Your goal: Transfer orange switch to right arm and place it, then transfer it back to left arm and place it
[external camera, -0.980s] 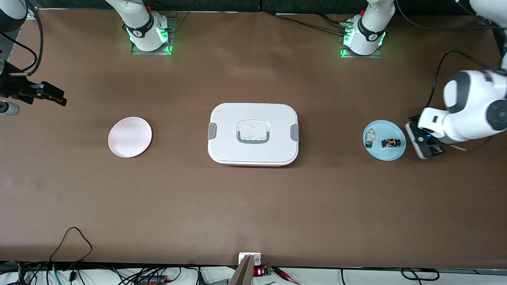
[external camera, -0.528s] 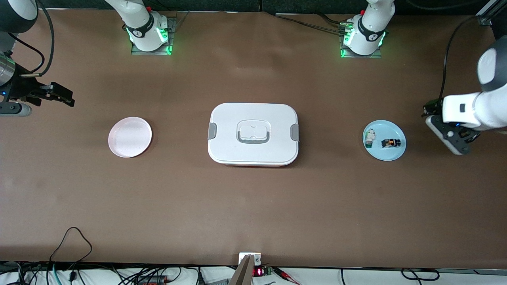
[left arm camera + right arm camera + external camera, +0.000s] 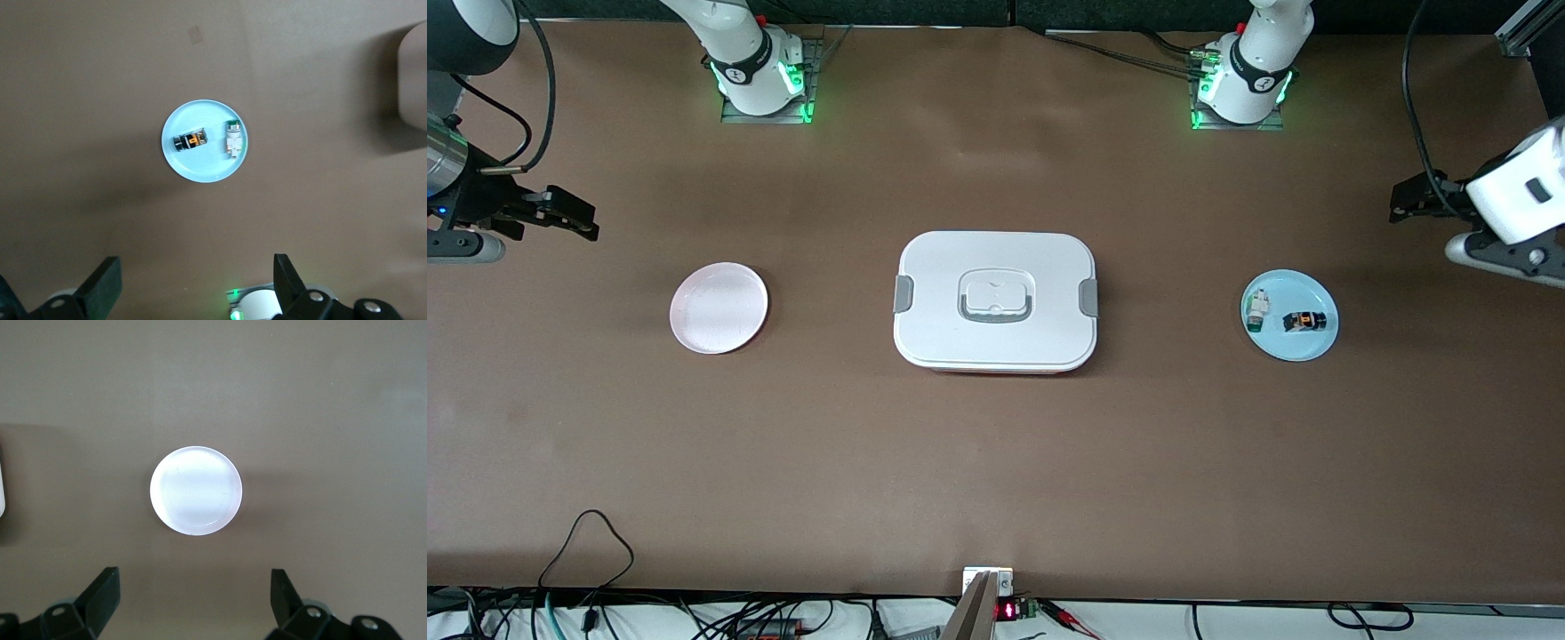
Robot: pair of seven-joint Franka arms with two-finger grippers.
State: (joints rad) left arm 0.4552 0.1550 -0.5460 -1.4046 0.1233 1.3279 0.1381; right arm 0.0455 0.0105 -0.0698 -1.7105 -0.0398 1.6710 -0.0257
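Observation:
The orange switch [image 3: 1304, 321] lies on its side on a light-blue plate [image 3: 1288, 342] toward the left arm's end of the table; the left wrist view shows this orange switch [image 3: 191, 141] on the plate [image 3: 200, 168]. My left gripper [image 3: 1402, 203] hangs open and empty over bare table near that plate, and the left wrist view frames the plate. The white box [image 3: 996, 300] sits mid-table, lid on. My right gripper [image 3: 585, 218] is open and empty over bare table near a pink plate [image 3: 719, 308]. The right gripper [image 3: 193, 583] holds nothing.
A small white switch with a green end [image 3: 1257, 310] shares the blue plate, on the side toward the box. The pink plate [image 3: 195, 490] is bare. A corner of the box [image 3: 415, 73] shows in the left wrist view. Cables run along the table's near edge.
The left arm swung up and away from beside the blue plate, toward the bases' side of the table. The right gripper shifted slightly toward the pink plate. Both stayed open.

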